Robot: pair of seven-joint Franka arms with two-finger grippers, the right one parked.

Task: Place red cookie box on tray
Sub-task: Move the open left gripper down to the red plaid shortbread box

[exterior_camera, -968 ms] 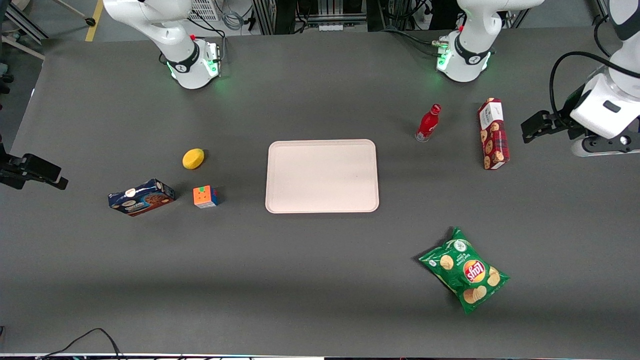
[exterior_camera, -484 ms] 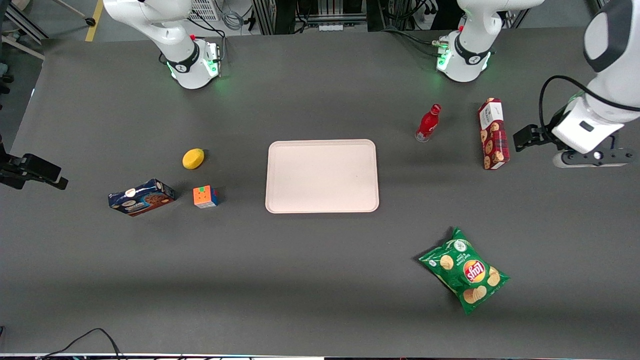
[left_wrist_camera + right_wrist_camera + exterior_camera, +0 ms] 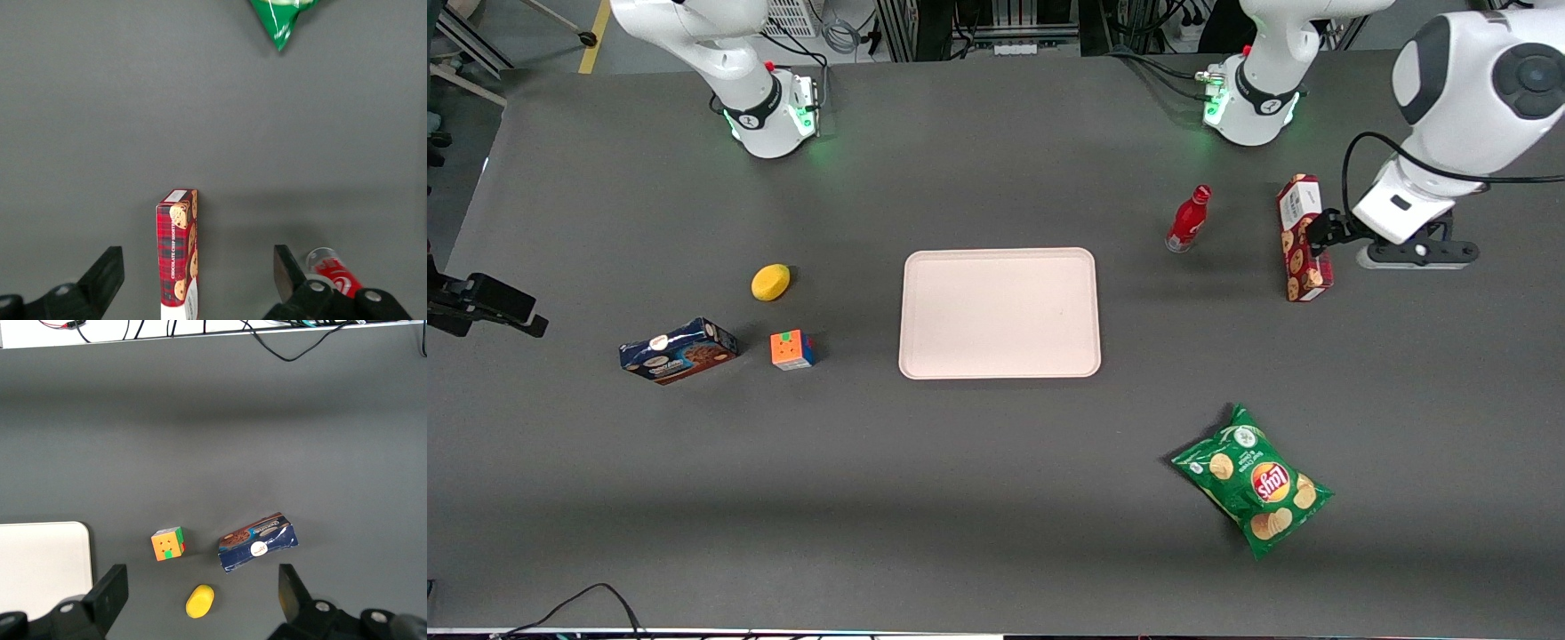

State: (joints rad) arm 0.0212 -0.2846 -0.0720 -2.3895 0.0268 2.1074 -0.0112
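Observation:
The red cookie box [image 3: 1305, 267] lies flat on the table toward the working arm's end, its white end panel farther from the front camera. In the left wrist view the red cookie box [image 3: 177, 260] shows between the two spread fingers, closer to one of them. My gripper [image 3: 1321, 233] hangs open over the box's middle and edge, holding nothing; in the wrist view the gripper [image 3: 197, 261] is wide open. The pale pink tray [image 3: 1000, 313] lies bare at the table's middle, well apart from the box.
A red bottle [image 3: 1189, 219] stands between box and tray, close to one finger [image 3: 285, 261]. A green chip bag [image 3: 1254, 480] lies nearer the front camera. Toward the parked arm's end lie a lemon [image 3: 770, 282], a colour cube [image 3: 792, 349] and a dark-blue cookie box [image 3: 679, 350].
The left arm has swung in from the table's end toward the red cookie box, and the gripper now hangs over it. The box and everything else have stayed put.

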